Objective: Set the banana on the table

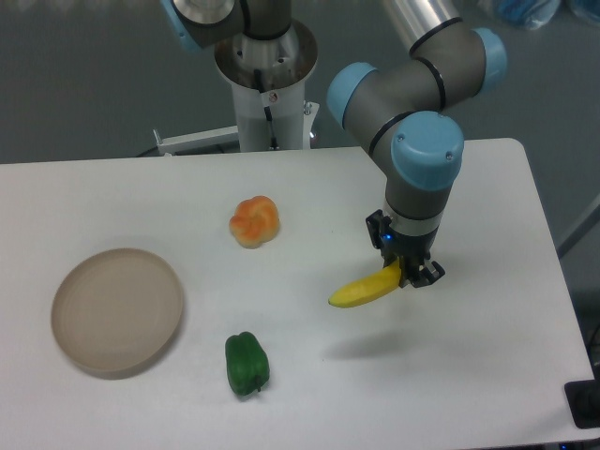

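Green pepper [247,364] sits nearest the camera, low on the white table [469,375], resting on its side, stem end hard to make out. Left of it, well apart, round beige plate [117,310], nothing on it, full outline visible. Further back, orange-yellow round fruit [254,221], lobed, near table centre, apart from everything else.

Banana [364,290]: small, bright yellow, curved, held at its right end by the pincer [410,273]. Left tip points down-left, free. Right end hidden behind the dark fingers, so the exact grip spot is unclear. A soft shadow lies on the table below and slightly right of the banana, separate from it, so the banana looks lifted off the surface, not resting. Pincer pinching the banana, fingers pointing down; the gap between them is blocked by the fruit.

Arm: grey links with blue joint caps, wrist vertical over the right half of the table. Upper link cut off by the top edge. Base column behind the far table edge, also cropped at top. Table's right and lower edges run out of frame at the bottom right corner; a dark object [583,403] there is cut off, cannot identify.
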Tool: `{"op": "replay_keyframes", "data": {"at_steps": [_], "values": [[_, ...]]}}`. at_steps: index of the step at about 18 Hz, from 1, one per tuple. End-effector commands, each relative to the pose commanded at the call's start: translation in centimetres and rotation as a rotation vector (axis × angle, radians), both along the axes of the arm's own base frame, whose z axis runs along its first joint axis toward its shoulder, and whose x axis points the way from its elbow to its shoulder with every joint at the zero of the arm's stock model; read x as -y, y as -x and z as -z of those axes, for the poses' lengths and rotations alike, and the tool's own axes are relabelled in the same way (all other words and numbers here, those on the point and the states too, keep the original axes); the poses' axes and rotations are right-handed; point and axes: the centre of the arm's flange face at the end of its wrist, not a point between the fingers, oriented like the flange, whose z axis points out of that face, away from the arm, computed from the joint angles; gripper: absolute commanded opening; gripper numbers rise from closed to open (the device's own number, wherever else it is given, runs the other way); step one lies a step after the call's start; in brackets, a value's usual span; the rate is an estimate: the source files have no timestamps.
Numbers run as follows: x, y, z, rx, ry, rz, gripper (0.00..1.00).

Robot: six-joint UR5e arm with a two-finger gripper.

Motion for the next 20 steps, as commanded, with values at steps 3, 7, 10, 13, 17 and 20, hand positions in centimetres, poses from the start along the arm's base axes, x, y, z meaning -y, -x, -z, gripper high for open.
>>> {"op": "replay_keyframes", "data": {"at_steps": [3,7,10,13,17,20], "values": [[-4.3,2.0,1.4,-0.011,-0.018,-0.038,0.0],[-4.3,2.0,1.4,-0.01,-0.019,-0.038,0.0],[-4.3,2.0,1.4,-0.008,-0.021,-0.036,0.0],[-4.8,2.4,1.5,-0.013,-0.024,-0.026,0.0],[-6.2,3.7,3.1,-0.014,-0.019,-0.024,0.0],[-7.2,3.6,4.6,-0.025,-0.032,-0.015,0.0]]}}
